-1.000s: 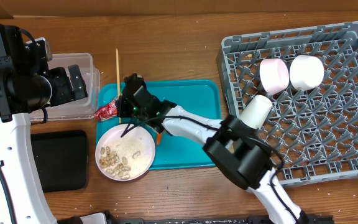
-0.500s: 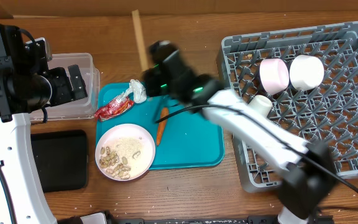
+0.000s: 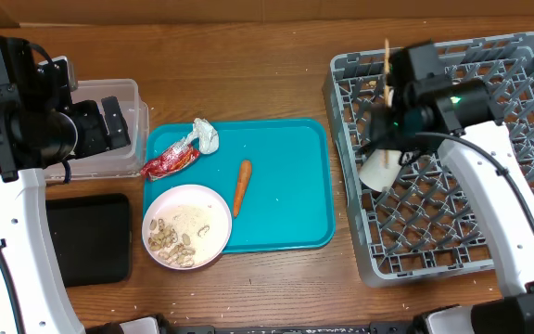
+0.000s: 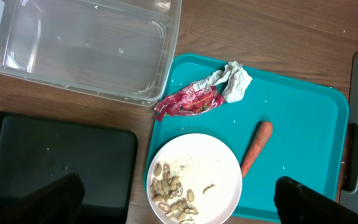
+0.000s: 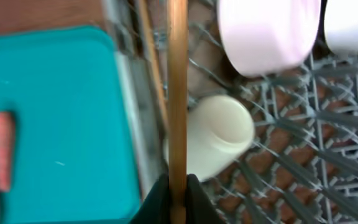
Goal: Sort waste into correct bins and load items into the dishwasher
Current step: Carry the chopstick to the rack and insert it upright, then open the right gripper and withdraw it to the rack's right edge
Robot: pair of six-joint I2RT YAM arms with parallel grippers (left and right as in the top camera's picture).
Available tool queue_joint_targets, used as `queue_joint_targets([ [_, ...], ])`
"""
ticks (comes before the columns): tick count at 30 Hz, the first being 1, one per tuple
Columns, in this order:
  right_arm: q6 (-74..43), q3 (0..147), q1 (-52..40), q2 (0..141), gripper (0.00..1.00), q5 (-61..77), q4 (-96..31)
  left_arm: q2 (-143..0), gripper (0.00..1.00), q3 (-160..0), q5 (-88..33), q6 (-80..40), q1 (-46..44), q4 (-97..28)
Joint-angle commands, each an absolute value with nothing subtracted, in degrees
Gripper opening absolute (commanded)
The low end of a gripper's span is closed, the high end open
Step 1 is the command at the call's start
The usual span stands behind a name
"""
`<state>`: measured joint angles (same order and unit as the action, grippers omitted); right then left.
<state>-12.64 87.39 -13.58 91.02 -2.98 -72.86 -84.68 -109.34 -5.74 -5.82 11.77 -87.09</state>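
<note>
**Loaded.** You have the pale-pink bowl (image 5: 266,34) and the white bowl (image 5: 347,25) side by side in the upper part of the grey dish rack (image 3: 434,269). The small cup (image 3: 378,173) lies on its side just below them, near the rack's left wall.

**In hand.** The right gripper (image 5: 177,190) is clenched on a wooden chopstick (image 5: 177,93) over the rack's upper left corner. The wrist view is blurred, so you cannot tell if a second stick rides with it.

**Not loaded.** The round plate (image 3: 216,209) sits at the lower left of the teal tray (image 3: 290,186), carrying peanut shells (image 3: 165,241) and rice crumbs (image 3: 193,221).

**Unsorted waste, all on the teal tray.**
- The red wrapper (image 3: 170,162) and the white tissue (image 3: 204,136) touch each other at the tray's upper left.
- The carrot (image 3: 241,186) lies just beside the plate.

**Bins.** The clear tub (image 4: 92,56) is at upper left and the black tray (image 3: 86,237) below it. No waste shows in either.

**Idle.** The left gripper (image 3: 102,123) hangs over the tub, fingers spread, grasping nothing.

**Assessment.** Three of your four dishes look loaded. Sorting appears not yet begun, and the plate likely needs emptying first.
</note>
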Motion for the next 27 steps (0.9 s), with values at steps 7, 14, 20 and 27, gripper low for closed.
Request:
queue_joint_targets([
  [7, -4.8, 73.4, -15.1, 91.5, 0.04, -2.8, -60.6, -85.2, 1.0, -109.2, -5.5, -5.8, 12.0, -86.9],
  [14, -2.2, 70.9, -15.3, 91.5, 0.3, -4.3, -50.6, -85.2, 1.0, -109.2, -5.5, -5.8, 12.0, -87.0],
  [20, -2.2, 73.4, -16.1, 90.8, 0.48, -0.1, -53.4, -85.2, 1.0, -109.2, -5.5, -5.8, 12.0, -87.0],
  [27, -6.0, 81.6, -16.1, 83.5, 0.48, 8.3, -60.2, -85.2, 1.0, -109.2, -5.5, -5.8, 12.0, -87.0],
])
